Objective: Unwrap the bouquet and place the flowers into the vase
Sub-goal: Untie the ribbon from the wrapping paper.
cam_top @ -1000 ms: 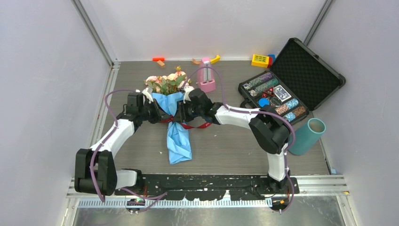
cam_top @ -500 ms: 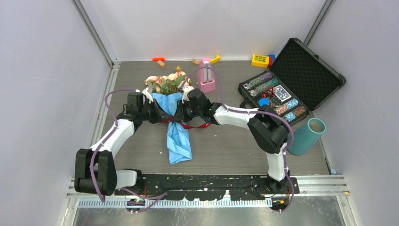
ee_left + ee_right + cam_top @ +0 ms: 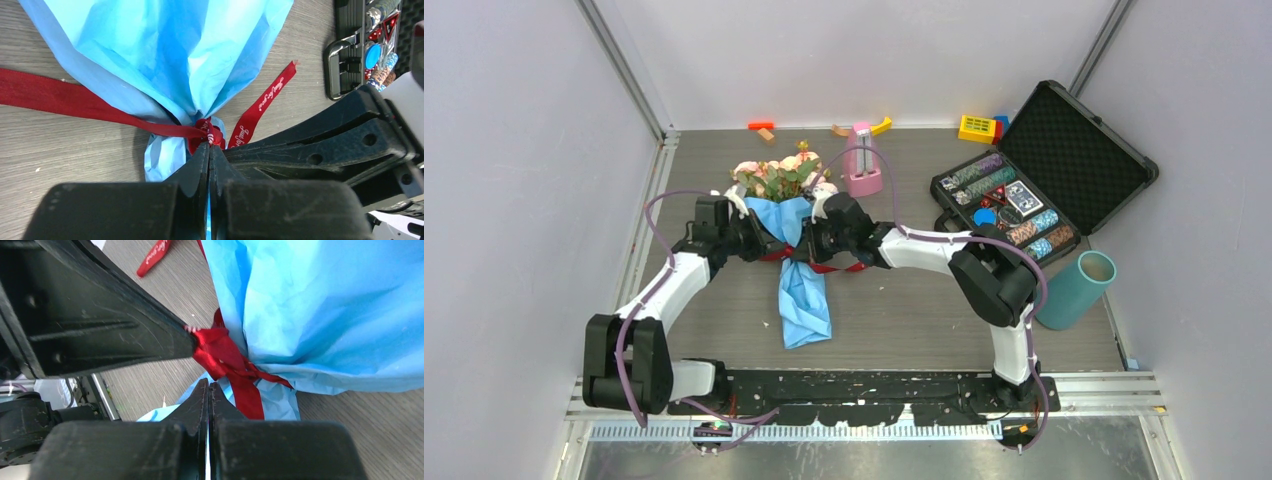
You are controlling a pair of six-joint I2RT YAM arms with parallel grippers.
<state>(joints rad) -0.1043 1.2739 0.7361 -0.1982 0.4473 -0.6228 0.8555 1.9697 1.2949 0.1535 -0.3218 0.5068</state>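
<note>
From above, the bouquet [image 3: 789, 235] lies left of centre on the tabletop [image 3: 904, 310], wrapped and tied. Its long axis runs near to far, with the roses at the far end. The vase [image 3: 1076, 290], well off to the right, holds no flowers.

The left wrist view shows the left pincer [image 3: 209, 150] clenched on the ribbon [image 3: 65, 95] at its knot.

In the right wrist view the right pincer [image 3: 208, 386] is clamped shut beside the knot; I cannot tell whether it holds anything. Untying, unwrapping and placing all remain.
</note>
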